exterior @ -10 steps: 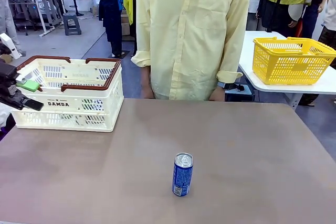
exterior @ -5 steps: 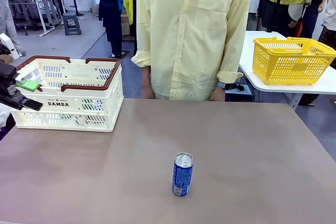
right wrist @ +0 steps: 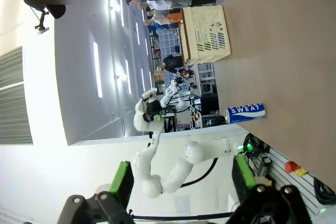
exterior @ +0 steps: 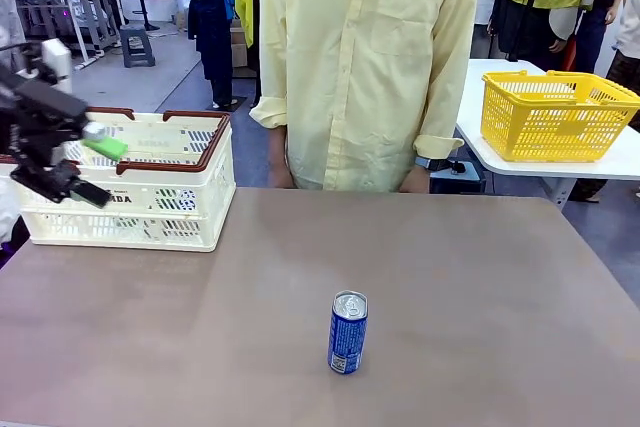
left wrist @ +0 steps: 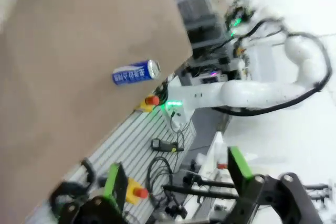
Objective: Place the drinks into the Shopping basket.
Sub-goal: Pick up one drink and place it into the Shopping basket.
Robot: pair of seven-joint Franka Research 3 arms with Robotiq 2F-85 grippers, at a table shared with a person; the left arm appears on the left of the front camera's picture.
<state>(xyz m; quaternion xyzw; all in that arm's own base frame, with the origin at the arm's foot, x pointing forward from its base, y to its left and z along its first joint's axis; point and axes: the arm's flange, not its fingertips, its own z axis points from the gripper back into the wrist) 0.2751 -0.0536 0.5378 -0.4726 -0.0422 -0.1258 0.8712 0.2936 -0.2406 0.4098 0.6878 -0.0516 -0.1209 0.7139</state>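
Left tool agape beside Shopping basket

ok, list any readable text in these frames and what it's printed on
"SWEAT", white letters on the blue can, read in the right wrist view.
"DA", the uncovered end of the word on the Shopping basket side; the left gripper hides the rest.
Small white print on the can in the front view and left wrist view: too small or blurred to read.

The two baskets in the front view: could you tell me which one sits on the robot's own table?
The cream-white Shopping basket with the dark red-brown rim, beside the open left gripper; the yellow basket stands on a separate white table.
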